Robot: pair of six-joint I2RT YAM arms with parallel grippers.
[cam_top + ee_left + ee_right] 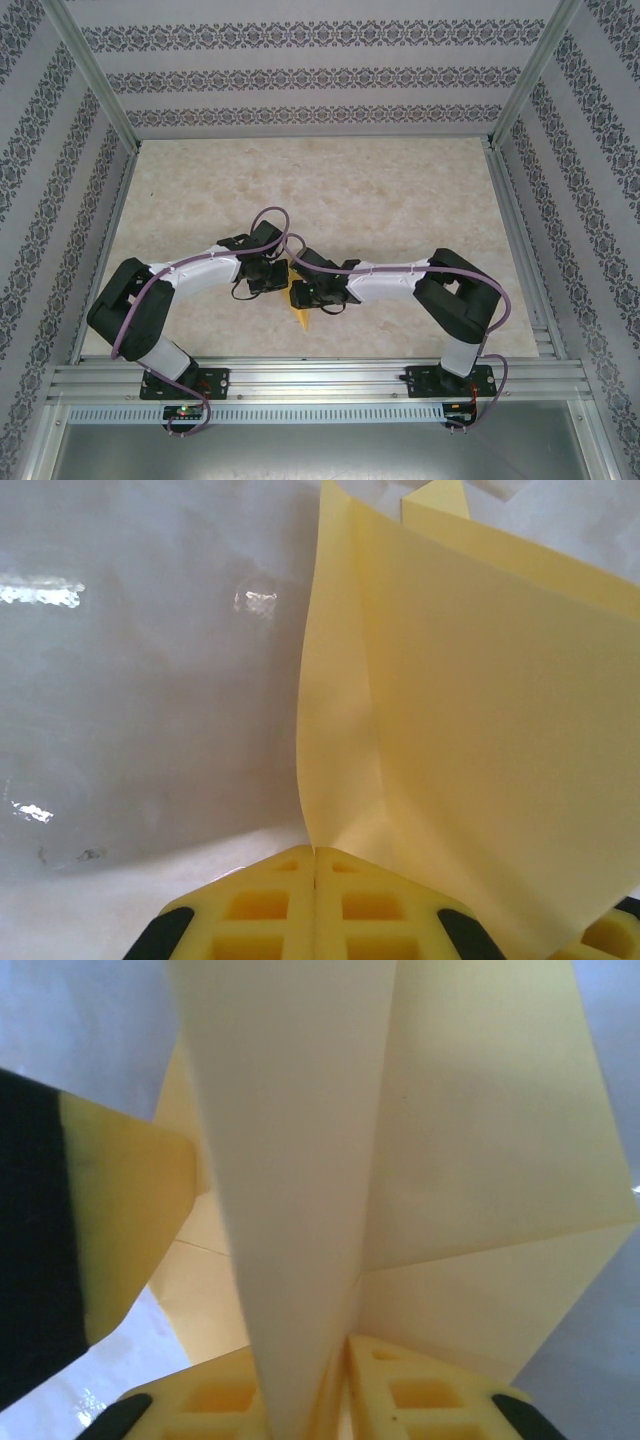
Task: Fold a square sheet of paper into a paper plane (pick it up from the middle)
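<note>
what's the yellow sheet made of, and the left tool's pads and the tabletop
Yellow sheet: thin matte paper by the look; it holds sharp creases.
Pads of the left tool: yellow moulded plastic or rubber, gridded recesses; can't tell which.
Tabletop: beige marbled, glossy with glare; maybe laminate or film.

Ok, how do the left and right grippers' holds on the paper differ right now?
Left gripper: pads meet flush, pinching a thin edge of the paper. Right gripper: pads stand apart with a thicker fold between them; whether it grips firmly is unclear. From above, the left sits farther from the arm bases, the right nearer, with a paper tip poking out below it. Shared: yellow pads, both on the same paper.
</note>
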